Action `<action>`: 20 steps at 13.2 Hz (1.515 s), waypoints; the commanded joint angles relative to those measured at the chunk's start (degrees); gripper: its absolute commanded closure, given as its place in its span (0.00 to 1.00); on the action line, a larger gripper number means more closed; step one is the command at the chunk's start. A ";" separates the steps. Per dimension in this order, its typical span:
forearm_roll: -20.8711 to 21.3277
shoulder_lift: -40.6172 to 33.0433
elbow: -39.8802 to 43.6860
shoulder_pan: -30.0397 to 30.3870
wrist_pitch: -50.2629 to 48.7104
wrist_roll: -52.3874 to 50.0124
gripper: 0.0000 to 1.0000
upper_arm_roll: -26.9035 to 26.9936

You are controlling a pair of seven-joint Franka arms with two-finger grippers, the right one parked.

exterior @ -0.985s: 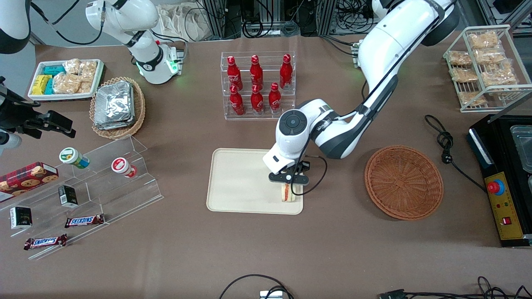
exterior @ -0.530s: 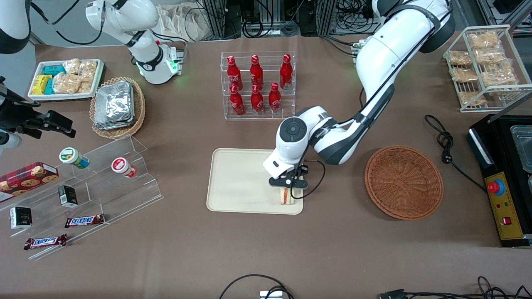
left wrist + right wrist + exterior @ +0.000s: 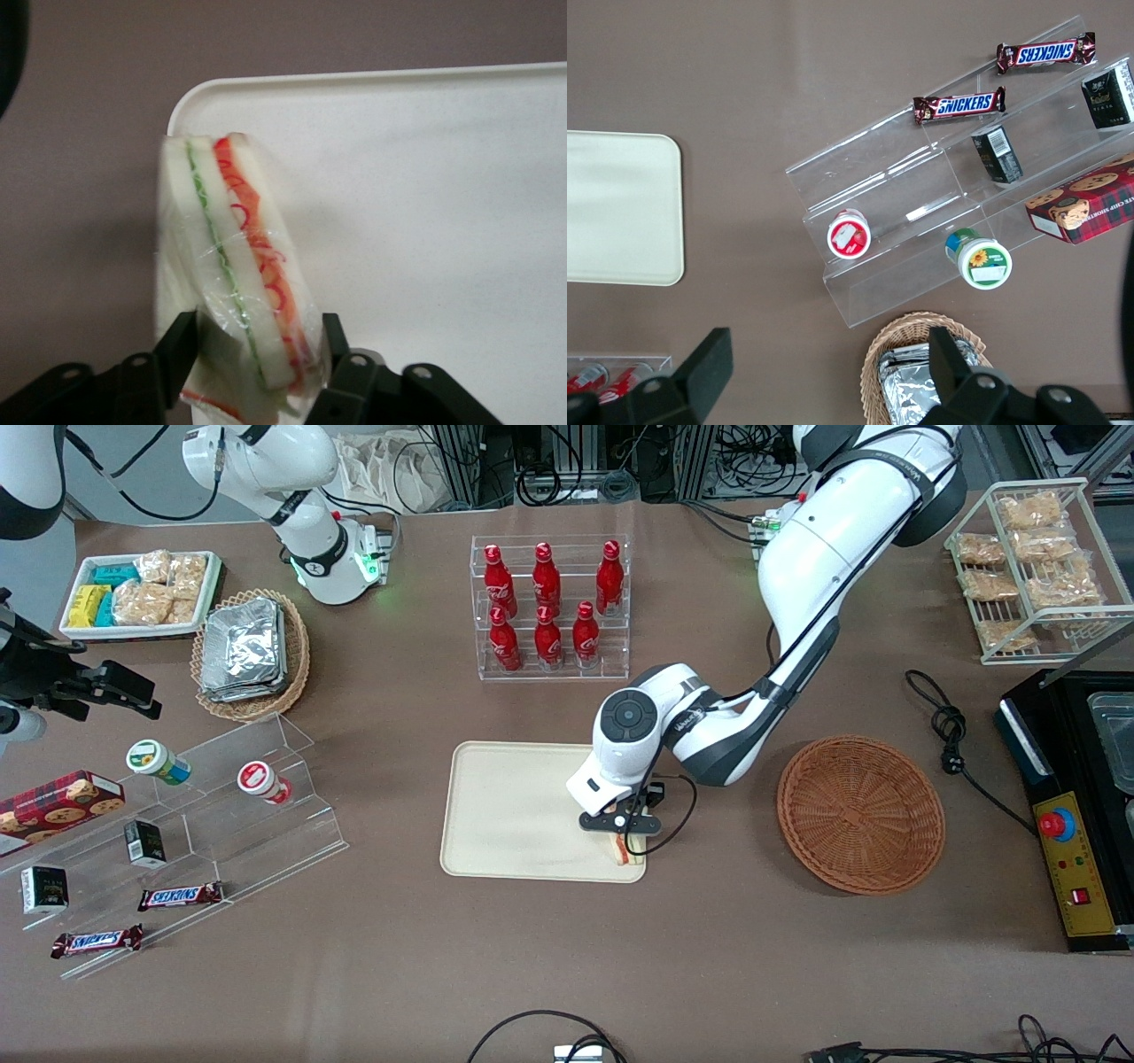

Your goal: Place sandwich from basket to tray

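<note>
One sandwich (image 3: 239, 274) between opening fingers (image 3: 252, 354), over tray (image 3: 505, 815) corner.

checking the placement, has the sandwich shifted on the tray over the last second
Yes, slightly. The sandwich, released by the tool, has shifted toward the basket end of the tray, now at its corner nearest the front camera.
</note>
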 commanded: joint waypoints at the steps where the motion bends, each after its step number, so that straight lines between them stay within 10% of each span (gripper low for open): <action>1: 1.14 0.85 1.92 -0.81 0.87 -1.17 0.00 0.17; 15: -0.09 -11.87 1.04 2.87 -10.87 -6.10 0.00 -0.18; 18: -4.46 -21.00 -2.81 8.47 -16.08 -0.08 0.00 -0.54; 20: -14.55 -27.25 -3.79 14.28 -20.54 12.83 0.00 -0.63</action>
